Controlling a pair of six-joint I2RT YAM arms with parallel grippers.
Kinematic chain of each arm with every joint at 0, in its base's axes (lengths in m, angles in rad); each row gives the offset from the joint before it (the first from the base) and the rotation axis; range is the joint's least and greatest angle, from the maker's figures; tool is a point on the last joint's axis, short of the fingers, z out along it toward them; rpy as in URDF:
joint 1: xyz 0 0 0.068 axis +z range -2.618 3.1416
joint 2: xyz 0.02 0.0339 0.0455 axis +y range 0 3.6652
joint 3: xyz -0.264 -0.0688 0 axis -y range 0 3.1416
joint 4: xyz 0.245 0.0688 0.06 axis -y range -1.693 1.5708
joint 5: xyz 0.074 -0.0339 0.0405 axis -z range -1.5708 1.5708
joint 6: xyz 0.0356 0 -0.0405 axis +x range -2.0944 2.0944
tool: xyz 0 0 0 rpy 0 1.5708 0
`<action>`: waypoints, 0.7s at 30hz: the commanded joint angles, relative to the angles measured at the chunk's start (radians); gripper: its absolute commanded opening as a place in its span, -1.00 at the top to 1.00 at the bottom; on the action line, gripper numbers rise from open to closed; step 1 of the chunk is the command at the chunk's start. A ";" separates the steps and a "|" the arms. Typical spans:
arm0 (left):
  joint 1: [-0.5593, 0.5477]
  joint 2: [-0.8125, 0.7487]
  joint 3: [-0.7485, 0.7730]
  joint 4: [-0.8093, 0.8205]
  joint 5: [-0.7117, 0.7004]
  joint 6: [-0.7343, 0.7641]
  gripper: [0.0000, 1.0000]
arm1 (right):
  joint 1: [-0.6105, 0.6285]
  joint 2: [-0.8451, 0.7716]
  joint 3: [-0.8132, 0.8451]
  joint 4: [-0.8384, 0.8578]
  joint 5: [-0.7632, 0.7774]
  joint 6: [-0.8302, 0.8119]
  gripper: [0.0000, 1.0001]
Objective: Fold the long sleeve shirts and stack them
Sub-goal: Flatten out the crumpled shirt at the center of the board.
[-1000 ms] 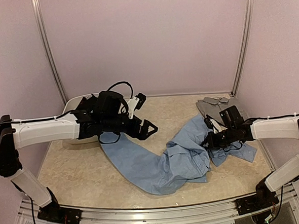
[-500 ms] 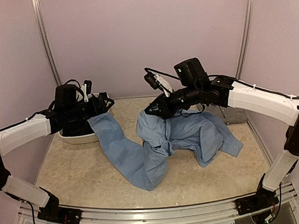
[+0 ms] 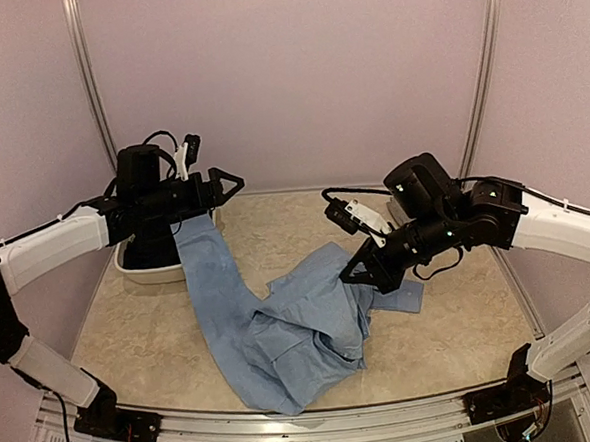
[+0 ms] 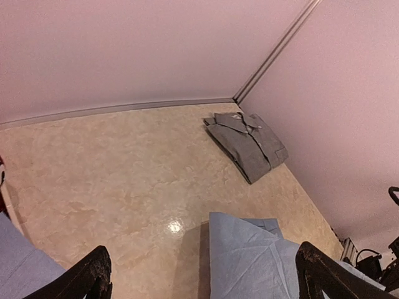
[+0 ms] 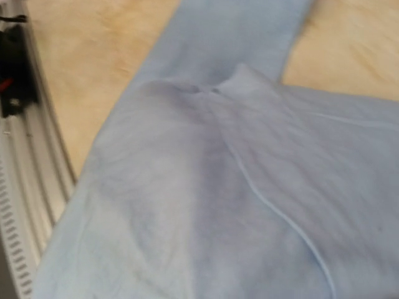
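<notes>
Laying-out step: right gripper [image 3: 359, 277], jaws seemingly pinching the rumpled light blue shirt [image 3: 281, 327], left gripper [image 3: 230, 185] jaws spread, so next, pull it flat.

The worktop [image 3: 451, 312] is a beige, marbled slab with a dull sheen. Three plain, pale lilac walls close it in: a back wall [image 3: 286, 81], a left wall [image 3: 18, 118] and a right wall [image 3: 557, 85]. A slim metal post stands in each back corner, one on the left [image 3: 95, 103] and one on the right [image 3: 481, 69]. A ribbed aluminium rail [image 3: 288, 427] runs along the near edge. In the left wrist view a thin grey strip [image 4: 112, 109] lines the foot of the back wall, and a small white glare [image 4: 174, 227] lies on the slab. The light is soft and even, with faint shadows.
</notes>
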 commanded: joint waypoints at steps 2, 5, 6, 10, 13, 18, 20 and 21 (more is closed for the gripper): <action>-0.113 0.155 0.123 0.003 0.203 0.124 -0.94 | -0.089 -0.062 -0.043 -0.147 0.210 0.096 1.00; -0.161 0.240 0.159 0.015 0.218 0.158 -0.93 | -0.156 -0.037 -0.037 -0.248 0.334 0.143 1.00; -0.180 0.264 0.177 0.012 0.224 0.181 -0.93 | -0.168 -0.028 -0.034 -0.273 0.368 0.157 1.00; -0.228 0.402 0.258 0.002 0.288 0.286 -0.93 | -0.184 -0.030 -0.081 -0.225 0.300 0.152 1.00; -0.259 0.518 0.314 0.020 0.394 0.344 -0.97 | -0.188 -0.050 -0.113 -0.151 0.200 0.113 1.00; -0.310 0.626 0.373 0.042 0.345 0.438 -0.98 | -0.190 -0.110 -0.131 -0.037 0.000 0.019 1.00; -0.302 0.678 0.410 0.039 0.415 0.421 -0.98 | -0.190 -0.149 -0.138 -0.003 -0.096 -0.014 1.00; -0.301 0.703 0.434 0.029 0.451 0.403 -0.98 | -0.191 -0.171 -0.145 0.022 -0.150 -0.029 1.00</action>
